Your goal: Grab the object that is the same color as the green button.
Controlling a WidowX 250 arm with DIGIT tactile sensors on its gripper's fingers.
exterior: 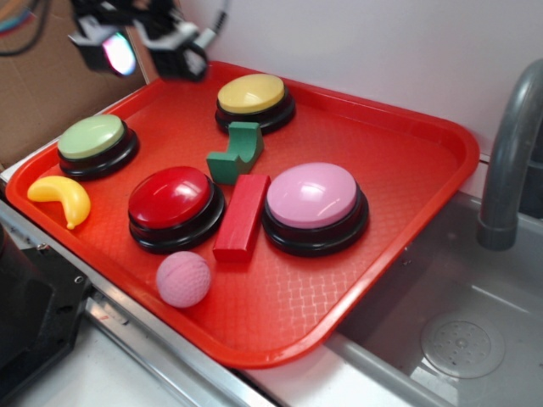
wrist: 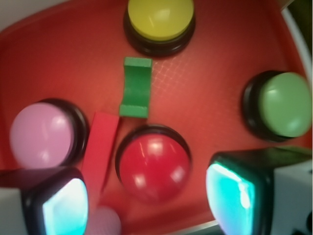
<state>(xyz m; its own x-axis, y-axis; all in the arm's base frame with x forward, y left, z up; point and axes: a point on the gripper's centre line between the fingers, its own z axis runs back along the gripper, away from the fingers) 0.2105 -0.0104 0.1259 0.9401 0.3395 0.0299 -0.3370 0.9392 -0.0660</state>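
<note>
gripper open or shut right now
Open. In the wrist view the gripper shows its two pads far apart, with the red button visible in the gap and nothing held between them.

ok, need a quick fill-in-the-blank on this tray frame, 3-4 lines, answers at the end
1. The dark green block lies between the red button and the ____ button.
2. The red bar lies between the red button and the ____ button.
3. The banana lies nearest the pale ____ button.
4. The gripper, raised over the tray near the red button, holds ____.

Missing words: yellow; pink; green; nothing
</note>
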